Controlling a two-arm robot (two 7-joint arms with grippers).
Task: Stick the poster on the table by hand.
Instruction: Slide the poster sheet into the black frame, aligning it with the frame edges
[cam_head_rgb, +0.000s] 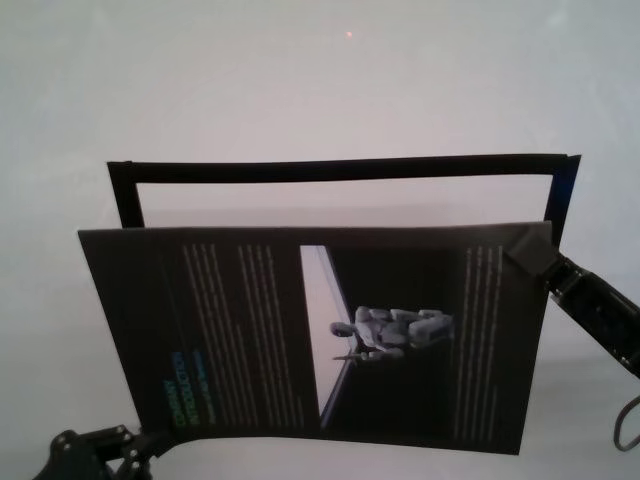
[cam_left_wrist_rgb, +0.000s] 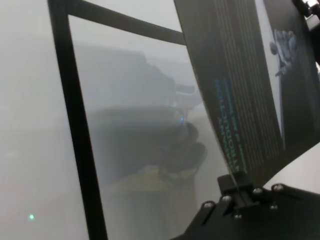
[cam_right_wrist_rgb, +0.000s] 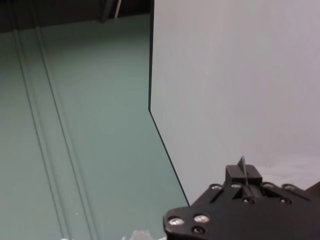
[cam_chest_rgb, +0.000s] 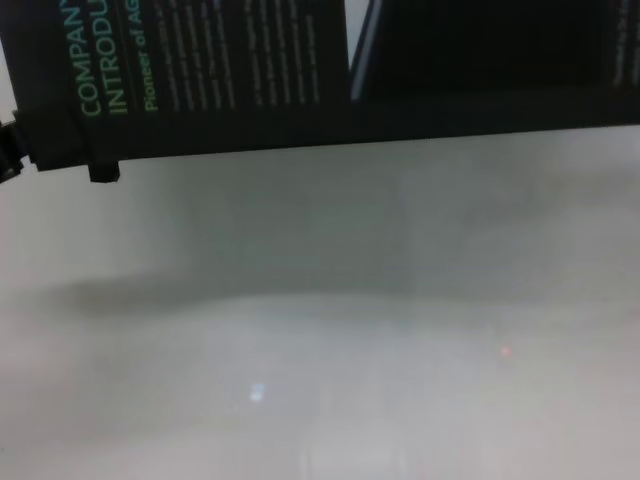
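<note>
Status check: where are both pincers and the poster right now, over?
Left pincer clamped on poster's near-left corner. Right pincer clamped on its far-right corner. Poster held up off the table, over a black frame outline. Nothing in the way.

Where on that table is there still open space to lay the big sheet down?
The poster is held up off the table by both claws, the left claw at its near-left corner and the right claw at its far-right corner. Bare patches: inside the black frame outline, and the wide stretch beyond it. The near edge is crowded by arms.
</note>
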